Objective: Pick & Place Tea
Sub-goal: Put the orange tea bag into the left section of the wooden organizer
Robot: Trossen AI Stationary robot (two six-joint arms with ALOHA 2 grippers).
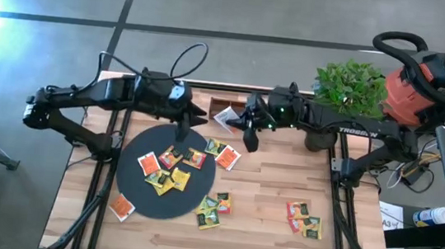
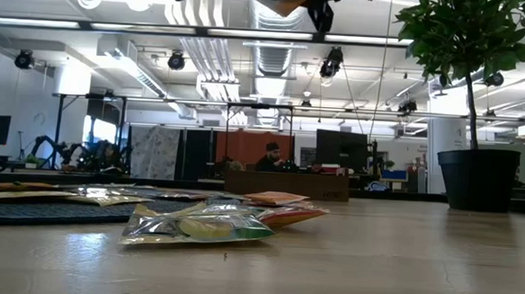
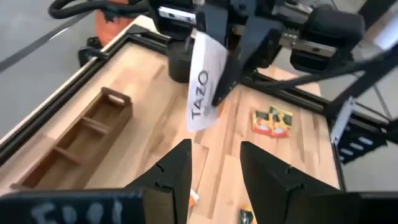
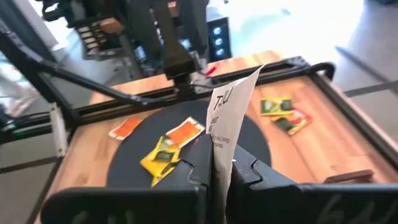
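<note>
The tea packet now in play, a white one printed with dark letters, hangs in the air over the back of the table, near the wooden compartment tray, pinched by its lower edge in the right pincer, whose fingers are pressed together on it so that the flat sachet stands up on edge, probably so it can be handed to the left pincer. From the left wrist view the same packet dangles in front of the tray, whose compartments look open and unfilled from here, which fits a judgement that the sorting has barely started. The left pincer hovers over the far edge of the black disc with its fingers spread and nothing between them, seemingly readying to take the white packet. The rest of the tea lies flat: orange and yellow packets clustered on the disc, where they are grouped within easy reach of the left arm, a green and yellow pair just off its rim, an orange one by the near left edge, and a small group well apart on the right. A potted plant stands at the back right, clear of the work.
</note>
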